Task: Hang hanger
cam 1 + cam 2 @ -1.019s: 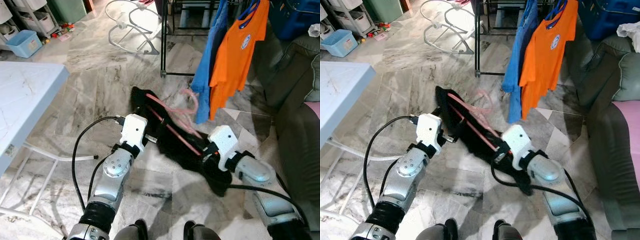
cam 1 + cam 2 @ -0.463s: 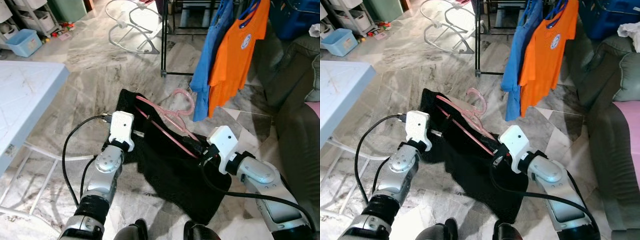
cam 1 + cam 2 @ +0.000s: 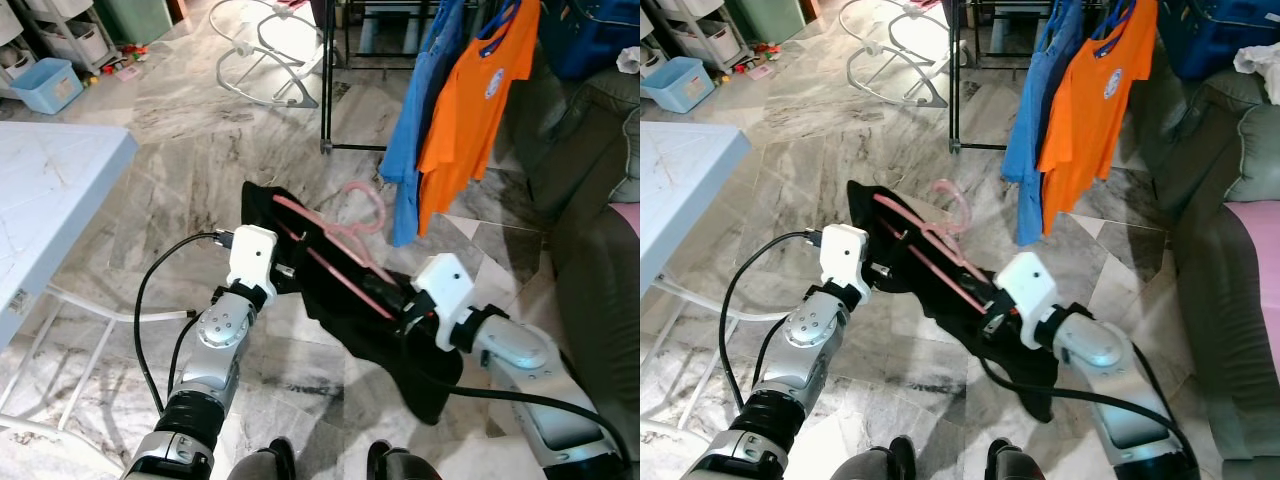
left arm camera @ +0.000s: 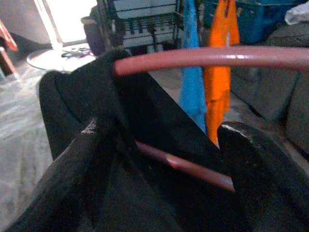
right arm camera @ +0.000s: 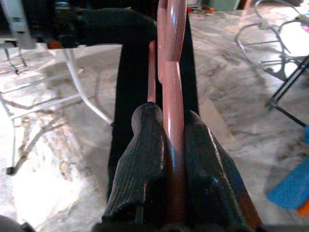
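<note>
A pink hanger [image 3: 335, 240] carrying a black garment [image 3: 345, 305] hangs low over the floor between my two grippers, its hook [image 3: 367, 203] pointing toward the rack. My right gripper [image 3: 388, 298] is shut on the hanger's bar [image 5: 172, 72], with both fingers [image 5: 145, 145] pressed against it. At the garment's other shoulder, my left gripper [image 3: 284, 270] has its fingers [image 4: 89, 154] spread wide. Black cloth and the pink bar [image 4: 207, 55] lie between them.
A black clothes rack [image 3: 327, 90] stands ahead with a blue shirt [image 3: 415, 120] and an orange shirt [image 3: 470, 110] hanging on it. To the left is a white table [image 3: 50, 200], and to the right a grey sofa [image 3: 590, 200]. A white wire frame [image 3: 265, 60] lies farther back.
My left gripper has moved back toward the right gripper. The garment, spread wide half a second ago, hangs narrower and bunched. The right gripper keeps its hold on the hanger.
</note>
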